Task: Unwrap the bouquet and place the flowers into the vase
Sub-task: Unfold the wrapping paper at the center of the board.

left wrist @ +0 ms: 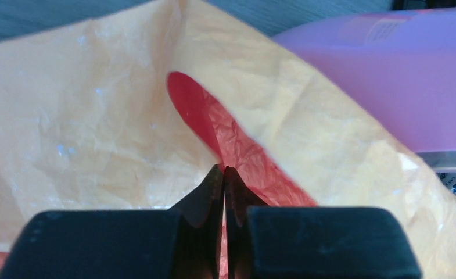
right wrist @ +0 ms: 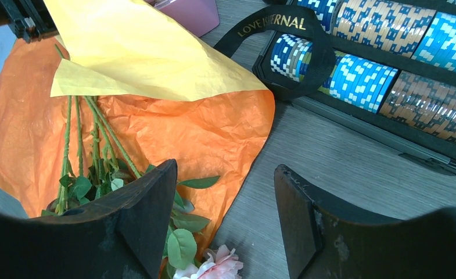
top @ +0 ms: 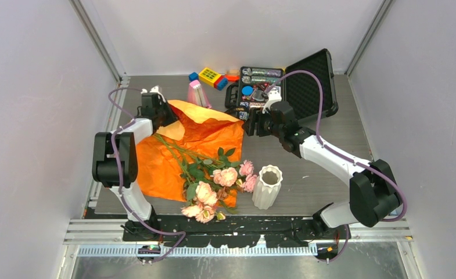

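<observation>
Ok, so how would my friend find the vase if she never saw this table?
Start at the big orange paper spread across the middle of the table. Just right of the pink roses at its near edge stands the vase. It is white and upright, with ribbed sides and a wavy rim, unlike anything near it.

Flowers (right wrist: 85, 186): stem tips hid under paper fold (right wrist: 144, 58); case (right wrist: 388, 75) cropped.

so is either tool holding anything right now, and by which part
The left tool pinches the orange paper at its far left corner, which is lifted off the table. The right tool is open and holds nothing.
</observation>
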Tool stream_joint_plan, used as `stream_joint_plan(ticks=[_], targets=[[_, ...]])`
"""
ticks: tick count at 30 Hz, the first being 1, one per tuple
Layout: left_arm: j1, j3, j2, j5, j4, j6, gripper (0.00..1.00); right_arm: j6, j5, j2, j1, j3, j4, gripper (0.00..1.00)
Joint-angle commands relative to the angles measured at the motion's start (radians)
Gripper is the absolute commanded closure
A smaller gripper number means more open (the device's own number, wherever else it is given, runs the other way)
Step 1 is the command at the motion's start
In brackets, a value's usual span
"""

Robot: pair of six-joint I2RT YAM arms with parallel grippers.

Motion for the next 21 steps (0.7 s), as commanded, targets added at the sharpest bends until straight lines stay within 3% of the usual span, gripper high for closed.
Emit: stream_joint_plan(ticks=[1, 11, 14, 21], targets=[[0.007, 0.114, 0.013, 0.004, -0.010, 0.091, 1.00, -0.024, 0.012, -0.019, -0.003, 0.041, 0.008, 0.33], [0.006, 0.396, 0.056, -0.139, -0.491, 0.428, 1.00, -0.033, -0.004, -0.016, -0.003, 0.041, 0.000, 0.33], [0.002, 0.476, 0.089, -0.249, -0.620, 0.548, 1.00, -0.027, -0.015, -0.011, -0.003, 0.039, 0.010, 0.33], [-0.021, 0.467, 0.109, -0.405, -0.609, 0.721, 1.00, -0.020, -0.024, -0.004, -0.003, 0.037, 0.018, 0.33]])
